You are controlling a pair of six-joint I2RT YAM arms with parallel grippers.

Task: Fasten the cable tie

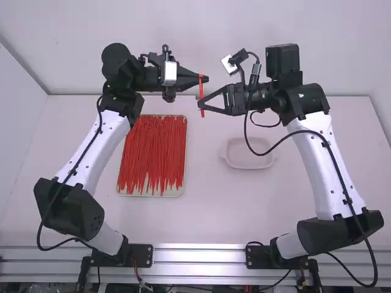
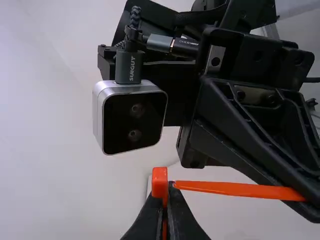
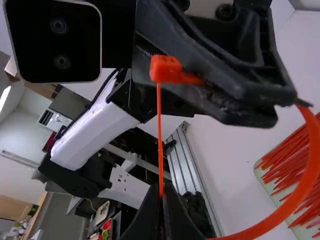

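- The cable tie [image 1: 200, 93] is up in the air at about 12 o'clock from the table's middle, between the two pincers.
- Your left gripper [image 1: 203, 79] comes in from 9 o'clock. It is pinched tight on the strap, right under the square head [image 2: 160, 181].
- Your right gripper [image 1: 201, 108] comes in from 3 o'clock. It is pinched tight on the thin tail [image 3: 160, 140], which runs straight up to the head.
- The rest of the strap bends round in a big loop [image 3: 306, 165] (I cannot tell if the tail's tip is through the head's hole yet).
- The tie looks very light, thin and bendy. It will likely spring open if you let go, so hold on with both pincers.
- It looks smooth, so it may slip. Hold the tail close to the head, because a long free tail would bend and not push.
- Pinch the flat sides of the strap near the head, so the hole is not covered.
- Down on the table, the tray [image 1: 150, 195] of spare red ties sits at 9 o'clock and a white dish [image 1: 247, 165] at 3 o'clock.
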